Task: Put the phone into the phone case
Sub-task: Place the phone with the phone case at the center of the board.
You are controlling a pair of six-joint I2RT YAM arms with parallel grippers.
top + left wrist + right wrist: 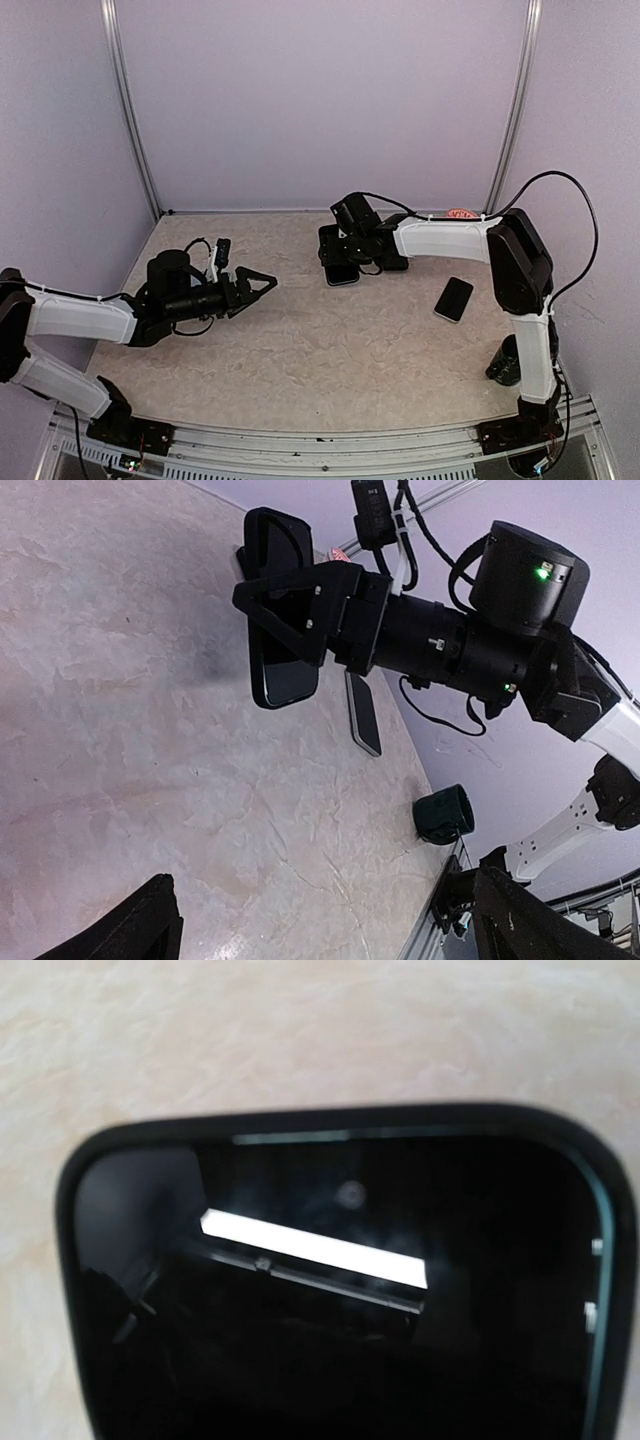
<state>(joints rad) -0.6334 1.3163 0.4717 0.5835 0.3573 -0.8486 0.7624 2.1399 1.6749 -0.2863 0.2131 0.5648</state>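
Right pincer (pixel 338 262) is clamped on a black slab (pixel 341 275) with rounded corners, one finger set against each of its side edges. The slab is the shape of a phone. Seen from the right wrist, its glossy face sits inside a dark rim and mirrors a bright bar of light. Whether it is the phone or the case, I cannot tell. In the left wrist view the slab (pixel 288 680) stands roughly on end in that pincer (pixel 280 610), throwing a faint shadow on the counter (pixel 300 350) beside it. Whether its lower end touches the surface cannot be told. It sits in the far middle of the counter, with the right arm stretched across from the right side to reach it.

A second slab (pixel 454 298), thin and dark, lies flat on the counter, to the right of the held one and well apart from it. Nearer the right arm's base stands a dark green cup (pixel 505 362).

On the left side the left pincer (pixel 262 285) hangs well above the counter with its jaws spread wide and nothing between them. It points toward the held slab but is well apart from it. Its two black fingers (pixel 130 925) frame the bottom of its own camera's view.
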